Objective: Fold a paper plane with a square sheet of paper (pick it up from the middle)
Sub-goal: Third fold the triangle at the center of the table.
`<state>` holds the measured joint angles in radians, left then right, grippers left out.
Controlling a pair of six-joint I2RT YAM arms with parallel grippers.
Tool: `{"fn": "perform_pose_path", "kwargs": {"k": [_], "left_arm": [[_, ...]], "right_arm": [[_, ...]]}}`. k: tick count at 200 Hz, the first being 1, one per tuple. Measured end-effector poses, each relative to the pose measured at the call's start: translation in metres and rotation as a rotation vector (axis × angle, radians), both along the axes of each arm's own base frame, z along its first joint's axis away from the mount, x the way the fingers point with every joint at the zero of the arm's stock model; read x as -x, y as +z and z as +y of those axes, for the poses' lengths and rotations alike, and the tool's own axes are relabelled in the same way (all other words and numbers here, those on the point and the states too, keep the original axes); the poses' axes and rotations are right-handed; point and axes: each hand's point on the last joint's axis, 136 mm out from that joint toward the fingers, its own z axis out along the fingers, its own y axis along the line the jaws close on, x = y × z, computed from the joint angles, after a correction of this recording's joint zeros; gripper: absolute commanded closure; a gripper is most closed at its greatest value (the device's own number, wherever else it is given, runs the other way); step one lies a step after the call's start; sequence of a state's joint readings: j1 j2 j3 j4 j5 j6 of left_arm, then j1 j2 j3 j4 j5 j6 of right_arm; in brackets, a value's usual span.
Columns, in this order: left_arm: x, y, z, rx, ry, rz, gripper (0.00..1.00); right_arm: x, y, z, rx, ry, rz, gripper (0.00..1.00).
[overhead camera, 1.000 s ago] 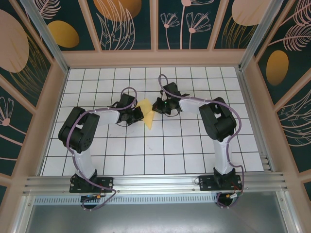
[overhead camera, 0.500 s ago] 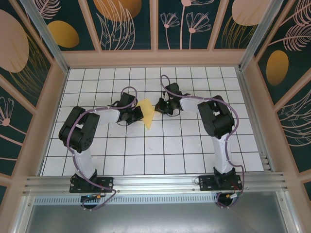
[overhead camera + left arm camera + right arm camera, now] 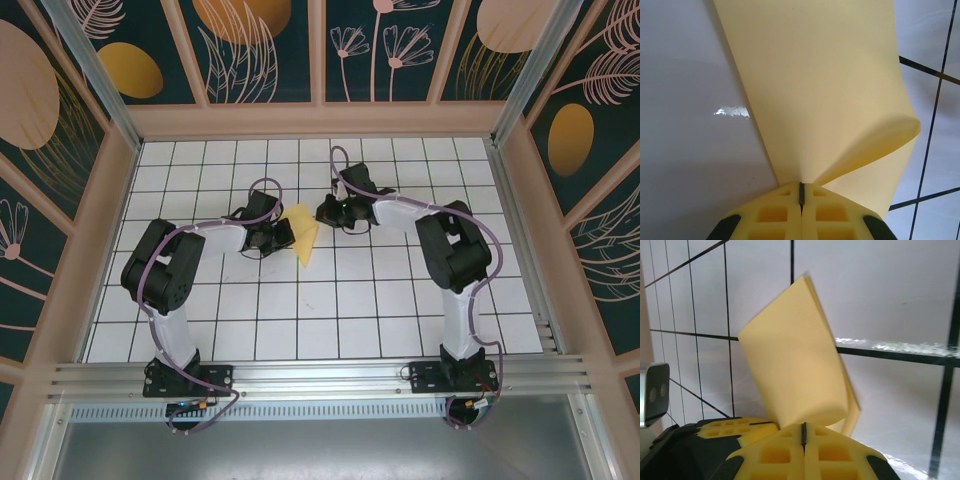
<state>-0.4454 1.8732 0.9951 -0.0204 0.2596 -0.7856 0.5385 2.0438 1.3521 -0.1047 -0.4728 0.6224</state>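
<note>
The paper [image 3: 305,238] lay between the two grippers on the middle of the far half of the table [image 3: 300,310], with the left gripper [image 3: 285,236] at its left edge and the right gripper [image 3: 324,213] at its far right corner. From above it looked like a narrow yellow wedge tapering to a point toward the near side.

It was thin, plain, matte yellow paper, doubled over on itself. In the left wrist view a soft rounded fold bulged to the right and a flat layer rose away from the fingertips. In the right wrist view it showed as a slanted, folded slab with a curled lower edge. The table was glossy white tile with thin black grid lines. The fingers [image 3: 775,215] were yellow, moulded in square pockets, on black bodies.

The left jaws were clenched on the paper, which spread out from the seam between the tips. The right jaws were pressed together too. The curled edge sat right at their tips, but I could not tell whether they pinched it.
</note>
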Motion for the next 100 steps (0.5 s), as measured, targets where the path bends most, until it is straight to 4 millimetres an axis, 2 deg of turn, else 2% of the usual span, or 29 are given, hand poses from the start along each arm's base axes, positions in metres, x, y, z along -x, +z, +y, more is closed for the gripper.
{"fn": "perform_pose_path", "kwargs": {"k": [49, 100], "left_arm": [[0.0, 0.0, 0.0, 0.0, 0.0, 0.0, 1.0], [0.0, 0.0, 0.0, -0.001, -0.001, 0.0, 1.0]], "right_arm": [[0.018, -0.007, 0.017, -0.002, 0.063, 0.02, 1.0], [0.017, -0.042, 0.009, 0.033, 0.051, 0.081, 1.0]]}}
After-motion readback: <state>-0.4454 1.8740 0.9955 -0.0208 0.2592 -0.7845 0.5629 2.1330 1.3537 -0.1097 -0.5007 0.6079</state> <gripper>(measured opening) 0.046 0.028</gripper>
